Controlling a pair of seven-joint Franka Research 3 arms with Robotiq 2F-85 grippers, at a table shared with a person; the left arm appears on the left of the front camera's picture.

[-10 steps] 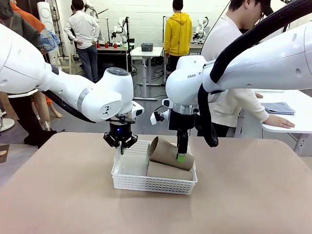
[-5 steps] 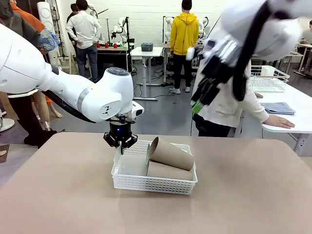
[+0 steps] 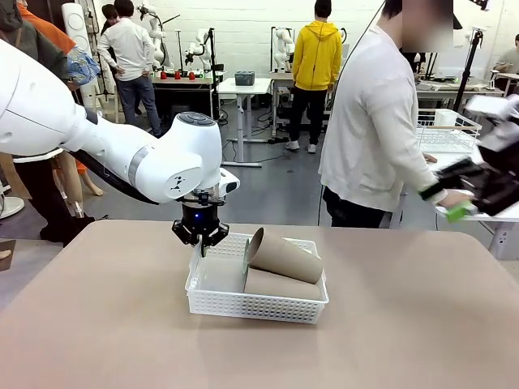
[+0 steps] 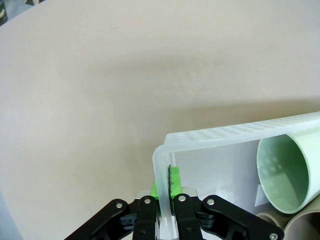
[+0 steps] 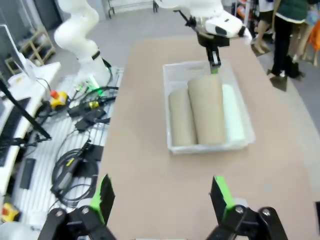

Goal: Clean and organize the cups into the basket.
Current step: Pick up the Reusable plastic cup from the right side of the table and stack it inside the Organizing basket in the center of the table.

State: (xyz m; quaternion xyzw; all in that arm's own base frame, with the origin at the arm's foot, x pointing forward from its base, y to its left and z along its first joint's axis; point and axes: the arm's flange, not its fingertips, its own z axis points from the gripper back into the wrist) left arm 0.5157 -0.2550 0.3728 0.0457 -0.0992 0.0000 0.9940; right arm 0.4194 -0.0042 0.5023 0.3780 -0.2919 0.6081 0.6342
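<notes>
While the left gripper (image 3: 200,241) pinches the basket (image 3: 255,301) rim, three cups (image 3: 284,258) lie inside; the right gripper (image 5: 162,200) hangs released above the worktop (image 3: 97,324).

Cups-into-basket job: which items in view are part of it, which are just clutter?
Job items:
- white lattice basket, left gripper shut on its wall
- two tan cups lying in it
- mint green cup lying in it
- right gripper, open, off to the side

Clutter:
- wire basket on the far table
- folded grey cloth beside it
</notes>
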